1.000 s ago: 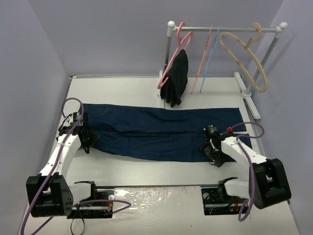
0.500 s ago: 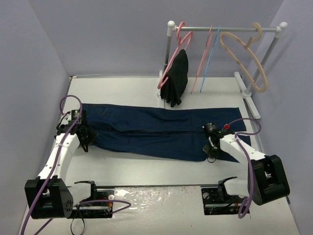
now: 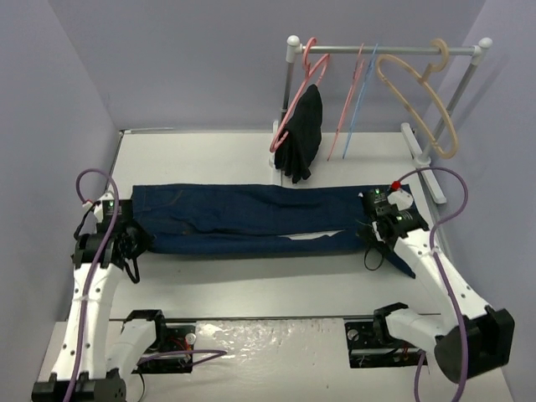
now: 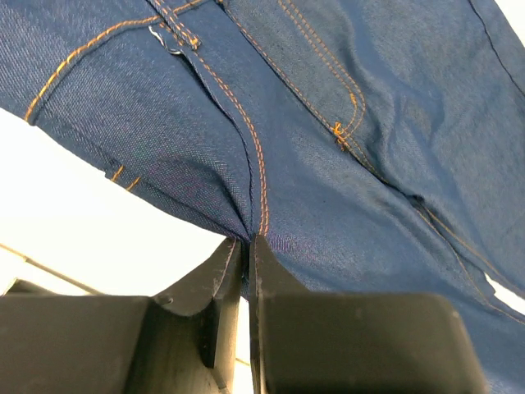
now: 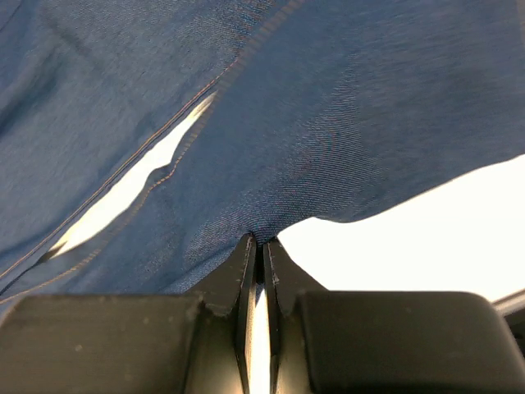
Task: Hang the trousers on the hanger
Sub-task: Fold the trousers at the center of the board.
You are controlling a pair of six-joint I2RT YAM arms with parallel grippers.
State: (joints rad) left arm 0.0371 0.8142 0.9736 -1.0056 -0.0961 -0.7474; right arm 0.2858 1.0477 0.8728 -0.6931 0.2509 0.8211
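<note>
Top external view: holding the trousers [image 3: 251,219] by both ends, with the left gripper [image 3: 136,241] clenched on the waist end and the right gripper [image 3: 374,241] clenched on the hem end. Stretched lengthwise between the two claws, lying low along the table [image 3: 209,159].

Beyond the right gripper and higher up, well apart from it, on the rack rail [image 3: 394,49]: the hanger [image 3: 362,92], light blue, hanging between a pink hanger [image 3: 346,105] and a beige hanger [image 3: 423,92]. Further along the rail toward the left claw's side: a black garment [image 3: 303,134].

Left wrist view: fingers [image 4: 221,279] pressed together on a pinch of denim [image 4: 328,123] right at the tips, beside an orange-stitched seam; cloth spreading away ahead of the claw.

Right wrist view: fingers [image 5: 238,271] likewise shut tight on a fold of denim [image 5: 369,107] at the tips, with bare white table showing just right of them and through a slit in the cloth ahead and left.
</note>
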